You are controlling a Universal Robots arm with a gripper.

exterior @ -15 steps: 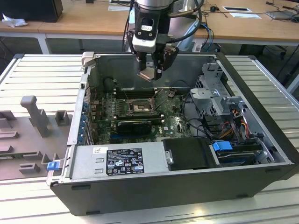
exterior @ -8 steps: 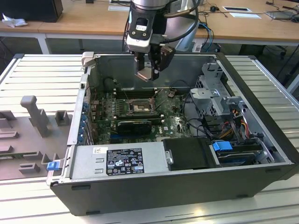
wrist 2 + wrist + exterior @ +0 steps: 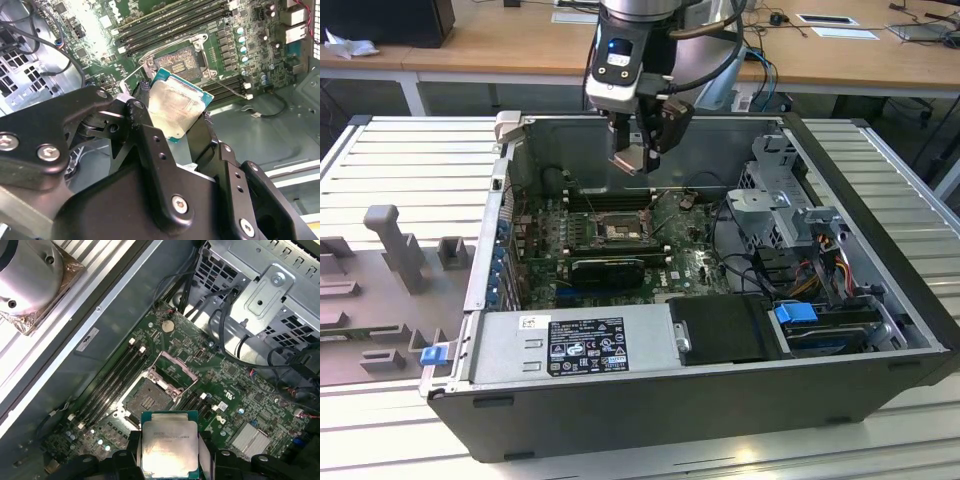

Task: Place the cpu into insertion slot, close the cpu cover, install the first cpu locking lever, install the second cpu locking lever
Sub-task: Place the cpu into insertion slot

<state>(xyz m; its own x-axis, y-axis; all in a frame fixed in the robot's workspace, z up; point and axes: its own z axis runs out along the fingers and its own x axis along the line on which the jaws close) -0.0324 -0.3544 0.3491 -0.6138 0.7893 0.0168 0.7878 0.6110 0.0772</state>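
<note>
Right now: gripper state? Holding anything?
Gripper: mostly open, holding the cpu by its edges, above the motherboard; the cpu is not yet in the insertion slot.

Holds the cpu point(image 3: 169, 442), metal top showing, between the dark fingers of the gripper point(image 3: 170, 460), above the green motherboard point(image 3: 235, 390). Shows the insertion slot point(image 3: 144, 397) uncovered, cpu cover point(image 3: 172, 371) tilted up at its edge, black memory slots point(image 3: 112, 385) alongside.
</note>
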